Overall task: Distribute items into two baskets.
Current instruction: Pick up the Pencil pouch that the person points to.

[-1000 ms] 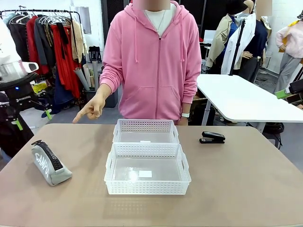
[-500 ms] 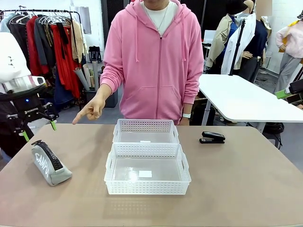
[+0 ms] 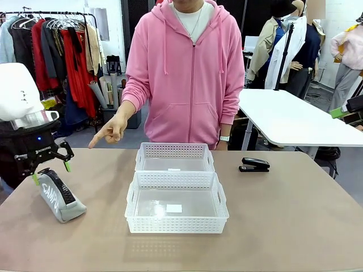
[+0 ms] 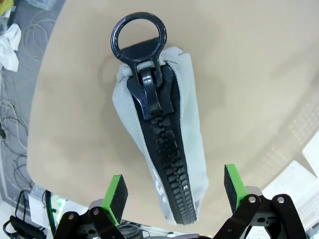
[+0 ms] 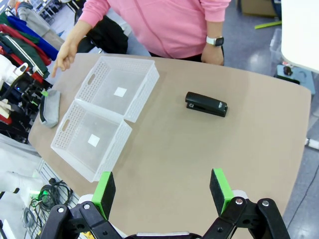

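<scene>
Landmark: larger basket [image 3: 176, 224], white, lattice sides, at the table's [image 3: 283, 221] centre on the robot's side.
Smaller basket [image 3: 174, 150]: touching the larger basket's far wall, on the person's side.
Basket contents: both hold no item. The right wrist view looks down on both floors and shows a small white label on each.
Pouch [image 3: 59, 197]: flat on the table, well to the left of the larger basket, near the table's left edge.
Pouch detail, front view: white lettering on the grey side.
Pouch detail, left wrist view: the black zipper [image 4: 162, 144] runs lengthwise and ends in a dark ring [image 4: 137, 31], which the front view does not resolve.
Stapler [image 3: 254, 164]: on the table to the right of and beyond the larger basket, level with the smaller basket, apart from both.
Left gripper [image 3: 51, 172]: jaws spread wide, gripping nothing, above the pouch end farther from the robot. In the left wrist view the green pads [image 4: 117, 191] stand on either side of the pouch, clear of the fabric.
Right gripper [image 5: 162, 191]: jaws spread wide, nothing between them, high over the table to the right of the larger basket.
Person's pointing hand [image 3: 110, 130]: index finger extended, beyond and left of the larger basket, over the far table edge, aimed towards the pouch side.
Person's other hand [image 5: 214, 54]: wristwatch worn, at the far table edge beyond the stapler, as seen in the right wrist view.
</scene>
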Tool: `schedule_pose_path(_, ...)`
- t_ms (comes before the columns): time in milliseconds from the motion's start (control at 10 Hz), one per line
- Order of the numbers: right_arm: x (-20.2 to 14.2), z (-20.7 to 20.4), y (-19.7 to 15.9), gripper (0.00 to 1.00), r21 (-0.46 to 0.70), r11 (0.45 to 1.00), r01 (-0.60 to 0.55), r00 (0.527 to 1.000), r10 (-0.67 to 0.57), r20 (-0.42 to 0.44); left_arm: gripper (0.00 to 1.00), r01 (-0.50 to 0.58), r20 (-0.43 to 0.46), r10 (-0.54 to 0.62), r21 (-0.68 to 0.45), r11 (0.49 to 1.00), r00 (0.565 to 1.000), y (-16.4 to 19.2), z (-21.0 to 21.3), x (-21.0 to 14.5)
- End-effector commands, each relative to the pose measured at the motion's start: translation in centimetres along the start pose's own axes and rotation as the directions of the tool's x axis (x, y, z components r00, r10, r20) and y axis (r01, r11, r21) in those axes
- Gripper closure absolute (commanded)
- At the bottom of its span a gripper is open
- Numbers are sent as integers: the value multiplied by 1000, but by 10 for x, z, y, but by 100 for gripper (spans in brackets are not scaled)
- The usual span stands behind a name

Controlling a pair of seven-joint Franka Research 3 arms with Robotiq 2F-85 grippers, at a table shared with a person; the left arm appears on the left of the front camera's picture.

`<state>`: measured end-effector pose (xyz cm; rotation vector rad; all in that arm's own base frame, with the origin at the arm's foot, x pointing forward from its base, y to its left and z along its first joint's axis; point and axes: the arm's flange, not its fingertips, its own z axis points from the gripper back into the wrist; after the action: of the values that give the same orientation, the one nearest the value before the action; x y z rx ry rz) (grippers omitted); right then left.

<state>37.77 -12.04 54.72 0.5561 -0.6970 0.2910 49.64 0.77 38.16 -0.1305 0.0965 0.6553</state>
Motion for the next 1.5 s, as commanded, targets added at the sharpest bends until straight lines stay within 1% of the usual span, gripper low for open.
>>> schedule_pose_path(0, 1, 0, 0, 0, 4, 1000, -4, 1000, 4, 3, 0, -28, -5, 28, -10, 1000, 1000, -1, -13, -2)
schedule_pose_path(200, 1, 0, 0, 0, 4, 1000, -4, 1000, 4, 3, 0, -32, -24, 33, 15, 999, 999, 0, -34, -4)
schedule_pose_path(400, 1, 0, 0, 0, 4, 1000, -4, 1000, 4, 3, 0, -44, -43, 45, 24, 999, 998, 1, -45, -1)
schedule_pose_path(700, 1, 0, 0, 0, 4, 1000, -4, 1000, 4, 3, 0, -64, -50, 65, 26, 998, 997, 2, -50, 3)
schedule_pose_path(1000, 1, 0, 0, 0, 4, 1000, -4, 1000, 4, 3, 0, -49, -56, 51, 28, 998, 997, 1, -48, 5)
schedule_pose_path(1100, 1, 0, 0, 0, 4, 1000, -4, 1000, 4, 3, 4, -22, -69, 23, 16, 1000, 997, 2, -47, 6)
schedule_pose_path(1200, 1, 0, 0, 0, 4, 1000, -4, 1000, 4, 3, 15, -7, -67, 7, 10, 1000, 998, 2, -46, 6)
schedule_pose_path(1300, 1, 0, 0, 0, 4, 1000, -4, 1000, 4, 3, 32, 13, -79, -13, 3, 1000, 997, 3, -45, 5)
schedule_pose_path(1400, 1, 0, 0, 0, 4, 1000, -4, 1000, 4, 3, 51, 16, -83, -15, 9, 1000, 996, 3, -45, 6)
